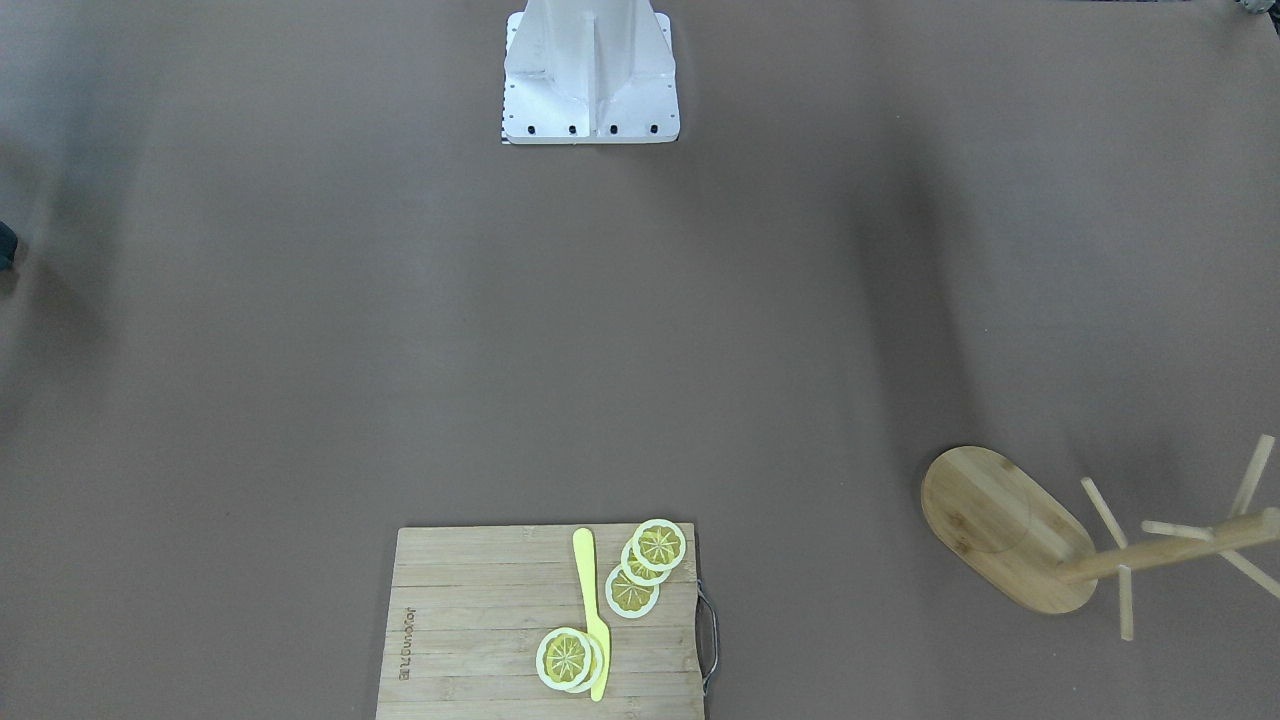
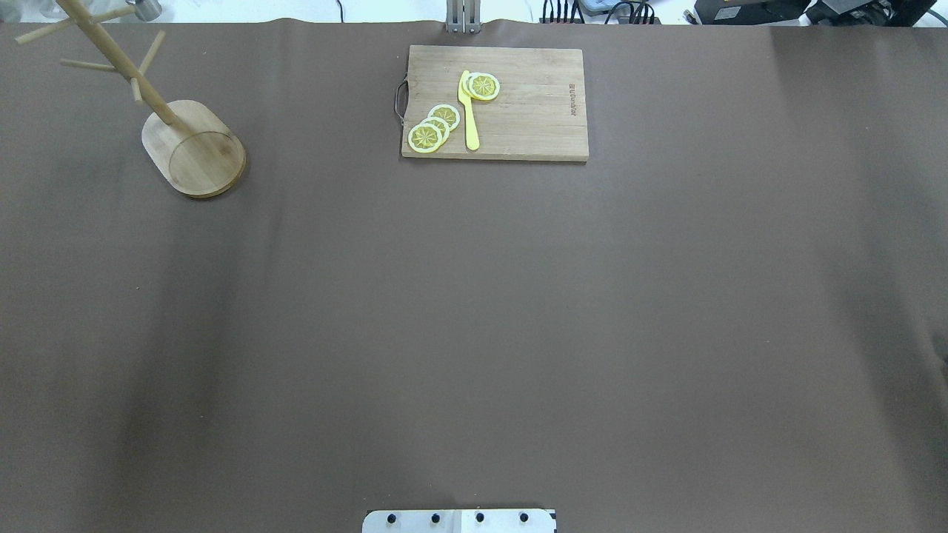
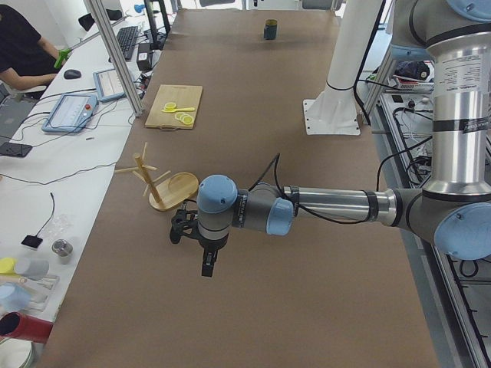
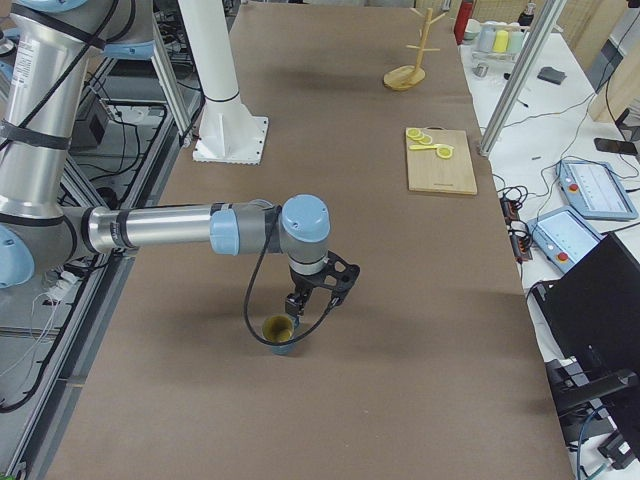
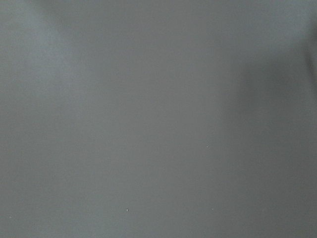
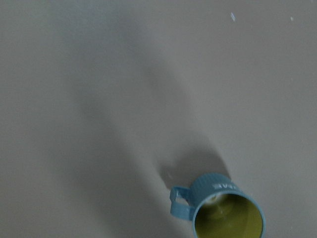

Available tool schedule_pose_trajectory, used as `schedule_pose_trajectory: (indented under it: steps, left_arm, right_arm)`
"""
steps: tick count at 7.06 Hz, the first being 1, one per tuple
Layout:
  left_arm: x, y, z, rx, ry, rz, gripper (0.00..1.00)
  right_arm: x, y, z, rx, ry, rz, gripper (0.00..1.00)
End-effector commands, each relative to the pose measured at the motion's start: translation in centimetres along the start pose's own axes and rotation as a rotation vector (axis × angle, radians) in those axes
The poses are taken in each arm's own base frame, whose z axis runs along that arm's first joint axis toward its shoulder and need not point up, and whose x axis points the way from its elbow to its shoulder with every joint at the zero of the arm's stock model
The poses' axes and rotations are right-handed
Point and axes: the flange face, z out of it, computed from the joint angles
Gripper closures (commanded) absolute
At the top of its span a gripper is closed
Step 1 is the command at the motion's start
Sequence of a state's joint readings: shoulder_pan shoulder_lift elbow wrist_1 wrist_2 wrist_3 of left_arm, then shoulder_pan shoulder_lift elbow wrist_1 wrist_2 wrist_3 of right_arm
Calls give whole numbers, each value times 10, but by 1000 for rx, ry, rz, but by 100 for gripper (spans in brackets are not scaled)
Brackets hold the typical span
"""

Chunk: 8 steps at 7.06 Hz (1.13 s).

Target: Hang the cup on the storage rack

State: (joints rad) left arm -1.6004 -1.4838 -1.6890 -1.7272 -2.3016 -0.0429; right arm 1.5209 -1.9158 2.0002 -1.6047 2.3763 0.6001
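The cup, blue-grey with a yellow inside, stands upright on the brown table near the robot's right end. It also shows in the right wrist view, handle to the left, and far off in the exterior left view. My right gripper hangs just above and beside it; I cannot tell if it is open. The storage rack stands at the far left, and also shows in the front view. My left gripper hovers over bare table near the rack; I cannot tell its state.
A wooden cutting board with lemon slices and a yellow knife lies at the table's far middle edge. The robot's white base stands at the middle of the table's near edge. Operators' desks with gear lie beyond the far edge.
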Motion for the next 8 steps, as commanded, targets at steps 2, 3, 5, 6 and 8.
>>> schedule_pose_trajectory:
  steps: [2,3,5,6,8]
  left_arm:
    - [2,-1,-6,11,0,3,1]
    - [5,-2,-10,18,0,5,1]
    - [11,-4,-21,36,0,11,1]
    - [17,-3,-27,46,1,17,1]
    - [18,-3,-28,46,1,15,1]
  right_arm:
    - [34,36,10,-93,-55,211,0]
    - [49,38,18,-56,-41,191,0]
    - [84,22,49,20,-24,211,0]
    - [94,29,54,53,-56,245,0]
    - [118,29,74,63,-69,270,0]
